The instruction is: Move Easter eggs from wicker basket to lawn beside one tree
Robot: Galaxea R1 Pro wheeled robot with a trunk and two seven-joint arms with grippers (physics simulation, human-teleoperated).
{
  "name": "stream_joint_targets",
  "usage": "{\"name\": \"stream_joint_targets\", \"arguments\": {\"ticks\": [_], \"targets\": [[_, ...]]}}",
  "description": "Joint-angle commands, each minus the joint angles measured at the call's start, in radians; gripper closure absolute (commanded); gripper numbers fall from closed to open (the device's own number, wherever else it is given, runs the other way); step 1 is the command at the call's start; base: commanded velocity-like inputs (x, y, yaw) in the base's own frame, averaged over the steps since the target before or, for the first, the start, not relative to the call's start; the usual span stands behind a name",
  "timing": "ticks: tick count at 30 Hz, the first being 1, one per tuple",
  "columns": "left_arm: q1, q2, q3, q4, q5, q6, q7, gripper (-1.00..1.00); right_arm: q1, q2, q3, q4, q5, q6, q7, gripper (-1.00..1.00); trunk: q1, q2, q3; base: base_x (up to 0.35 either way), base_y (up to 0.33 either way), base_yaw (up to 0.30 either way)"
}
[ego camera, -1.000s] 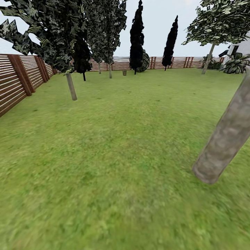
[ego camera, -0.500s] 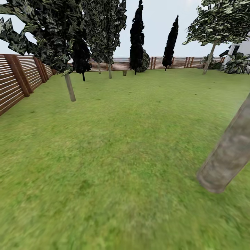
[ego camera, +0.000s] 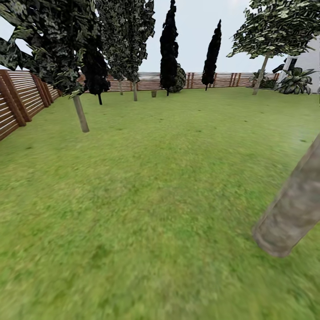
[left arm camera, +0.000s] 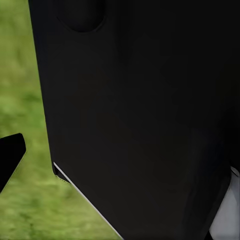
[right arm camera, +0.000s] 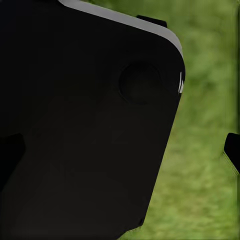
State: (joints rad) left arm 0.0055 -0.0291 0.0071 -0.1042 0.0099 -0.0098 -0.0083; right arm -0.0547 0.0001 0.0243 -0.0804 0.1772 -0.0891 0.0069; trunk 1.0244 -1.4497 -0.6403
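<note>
I see the lawn (ego camera: 146, 186) stretching wide and green to the fence. Far off near the back fence stands a small brownish bucket-shaped thing (ego camera: 154, 94) that looks like the wicker basket; it is too small to make out any eggs. A thick grey-beige tree trunk (ego camera: 291, 204) leans in close at the right. Another tree (ego camera: 81, 114) with a pale trunk stands at the left. In the left wrist view, one fingertip (left arm camera: 10, 155) of my left gripper (left arm camera: 120, 165) shows against grass beside my black body. My right gripper (right arm camera: 120, 155) has its fingertips (right arm camera: 232, 150) spread wide, holding nothing.
A brown slatted fence (ego camera: 22, 95) runs along the left and the back. Black cone-shaped trees (ego camera: 169, 49) stand near the back fence. A leafy tree (ego camera: 260, 80) and a white building (ego camera: 309, 62) are at the far right.
The whole head view has shifted: the far trees and fence slid left and the near trunk's base sits lower, so the camera has moved forward and turned a little to the right.
</note>
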Motion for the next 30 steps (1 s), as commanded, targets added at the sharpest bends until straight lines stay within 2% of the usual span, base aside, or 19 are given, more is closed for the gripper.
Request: {"name": "stream_joint_targets", "arguments": {"ticks": [1,26,30], "targets": [[0.001,0.000,0.001,-0.002,0.001,-0.001,-0.001,-1.00,0.000,0.000,0.002,0.001,0.004,-0.002,0.001,-1.00,0.001,0.000,-0.001,0.327,0.000,-0.016],[0.001,-0.002,0.001,0.000,0.002,-0.001,-0.001,-1.00,0.000,0.008,0.000,0.001,0.001,-0.006,0.001,-1.00,0.001,0.000,-0.001,0.327,0.000,-0.001],[0.001,-0.002,0.001,0.000,0.002,-0.001,-0.001,-1.00,0.000,0.009,-0.001,0.003,0.001,-0.058,0.001,-1.00,0.001,0.000,-0.001,0.327,0.000,0.000]]}}
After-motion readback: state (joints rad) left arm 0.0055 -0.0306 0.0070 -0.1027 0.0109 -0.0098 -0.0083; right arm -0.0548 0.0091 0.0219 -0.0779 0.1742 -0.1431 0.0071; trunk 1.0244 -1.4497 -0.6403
